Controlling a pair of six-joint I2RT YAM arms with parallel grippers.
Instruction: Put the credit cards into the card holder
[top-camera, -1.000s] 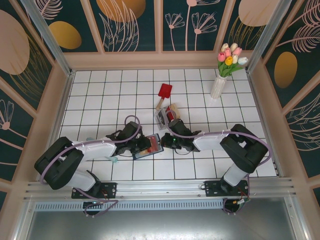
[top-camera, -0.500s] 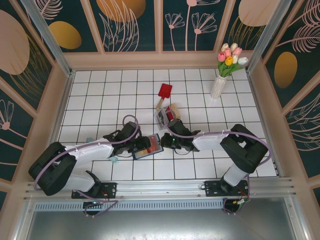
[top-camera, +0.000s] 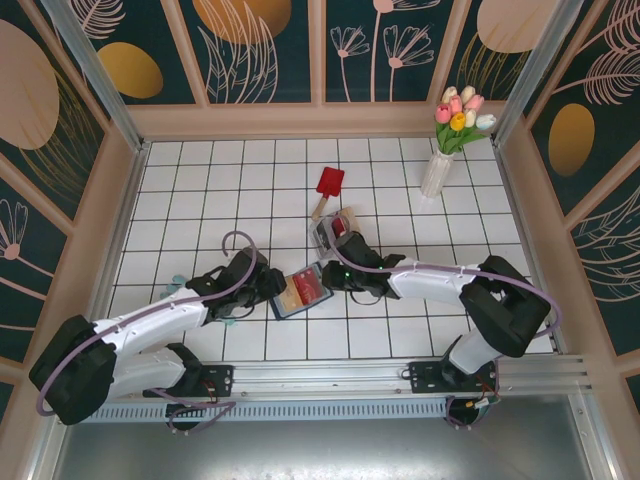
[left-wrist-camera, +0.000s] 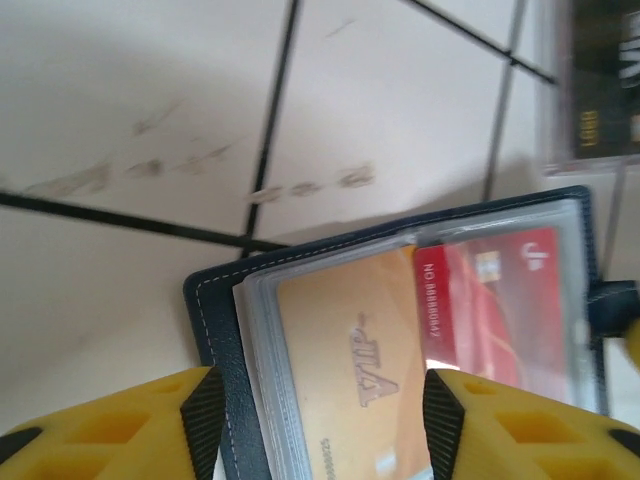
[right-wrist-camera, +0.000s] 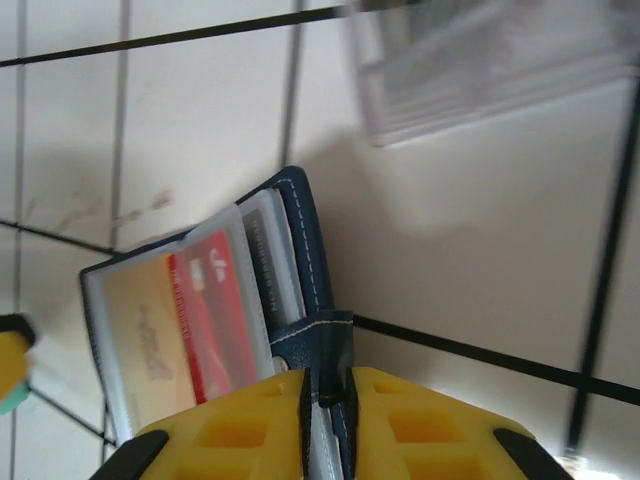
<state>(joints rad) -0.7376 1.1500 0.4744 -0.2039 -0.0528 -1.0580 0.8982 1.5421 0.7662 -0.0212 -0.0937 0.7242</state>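
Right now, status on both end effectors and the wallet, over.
Left end effector open over wallet. Right end effector pinching its tab edge. Orange card and red card in sleeves. Clear box nearby, apart.

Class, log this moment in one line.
card holder open, orange card, red card sleeved | left claw open above | right claw pinching its edge

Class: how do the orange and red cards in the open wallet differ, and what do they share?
The orange card has embossed lettering, the red card white print. The red card lies nearer the card holder's snap tab than the orange card. Both sit in clear sleeves.
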